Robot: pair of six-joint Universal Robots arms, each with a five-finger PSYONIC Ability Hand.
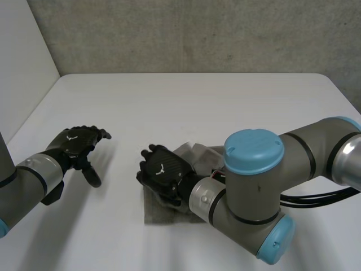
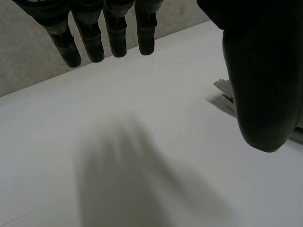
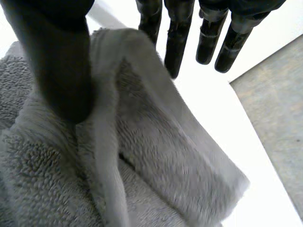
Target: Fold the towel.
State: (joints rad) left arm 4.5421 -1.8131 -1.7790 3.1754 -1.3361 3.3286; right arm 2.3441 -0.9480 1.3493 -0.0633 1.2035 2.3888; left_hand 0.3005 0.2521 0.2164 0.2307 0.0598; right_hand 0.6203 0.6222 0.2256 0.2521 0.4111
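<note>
A small grey towel [image 1: 159, 211] lies folded on the white table [image 1: 197, 101], near the front middle. My right hand [image 1: 163, 170] hovers over its left part, palm down. In the right wrist view a raised fold of the towel [image 3: 156, 156] stands loosely between the thumb [image 3: 57, 61] and the straight fingers [image 3: 175, 42], which are spread away from it, so the hand is open. My left hand [image 1: 77, 144] is open above bare table well to the left of the towel. Past its thumb [image 2: 260, 71], a corner of the towel [image 2: 222, 87] shows.
The right arm's big wrist joint [image 1: 254, 169] reaches across the front right of the table and covers the towel's right side. A grey wall [image 1: 197, 34] runs behind the table's far edge.
</note>
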